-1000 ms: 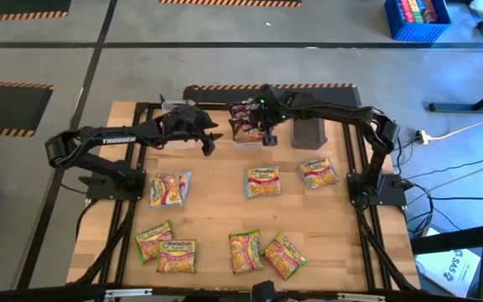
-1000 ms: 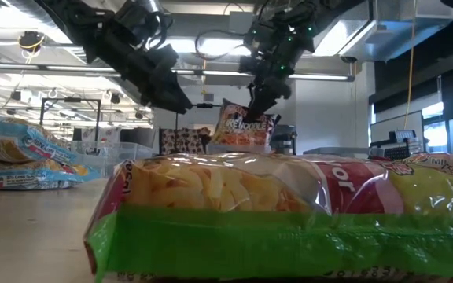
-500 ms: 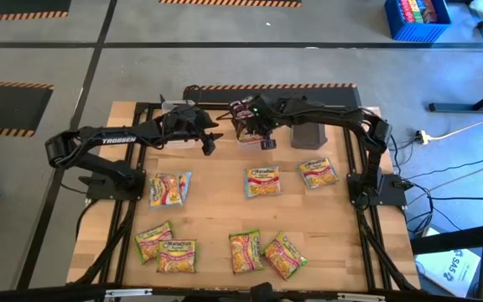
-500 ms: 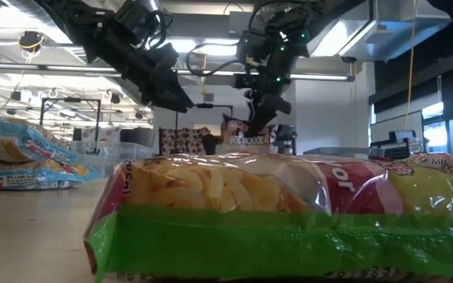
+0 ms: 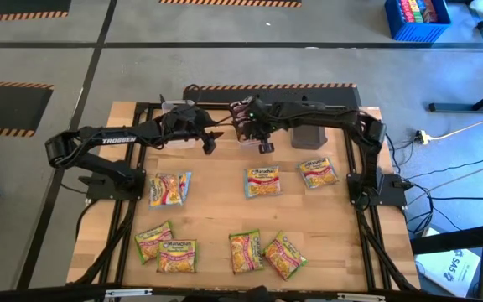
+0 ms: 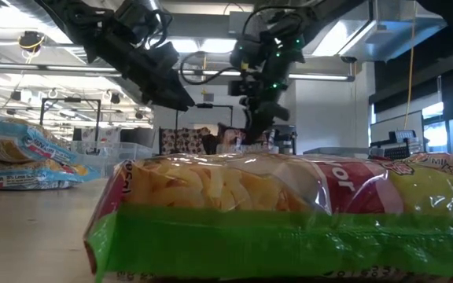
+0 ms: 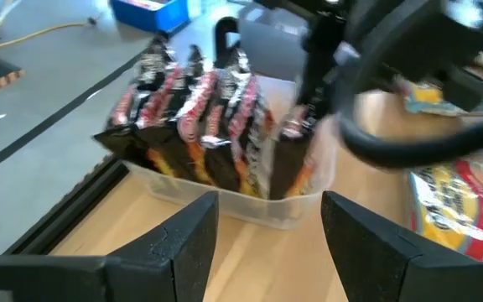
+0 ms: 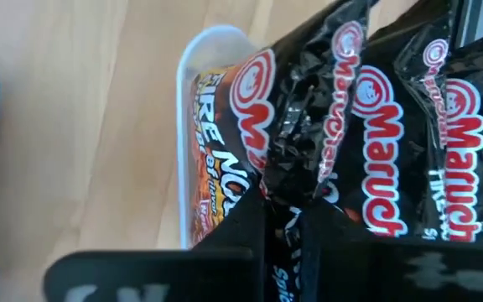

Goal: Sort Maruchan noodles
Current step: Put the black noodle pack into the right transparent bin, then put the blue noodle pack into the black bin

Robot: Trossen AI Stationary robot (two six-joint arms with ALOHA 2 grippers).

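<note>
Table (image 5: 216, 214): You had a pale wooden slab in front of you, its grain plain between the loose packets.
Loose packets (image 5: 262, 181): Yellow-orange and yellow-green Maruchan noodles lay flat on the wood, glossy and crinkled, well apart from the tub, not yet sorted.
Clear tub (image 8: 189, 109): A thin-walled plastic tub with a rounded rim stood at the far edge of the table, between the two grippers.
Dark packets (image 7: 199, 117): Several maroon-black packets stood on edge in the tub, foil creased, tops frilled.
Change: A second earlier your right gripper (image 5: 264, 139) held a dark packet clear above the tub; it had since come down and the packet sat in with the rest.
Right jaws: Close together on the packet's top seam, just starting to ease off.
Meaning: That packet looked delivered; you likely only had to let go and lift away.
Left gripper (image 7: 267, 243): Its jaws stood spread and empty, waiting just beside the tub.
</note>
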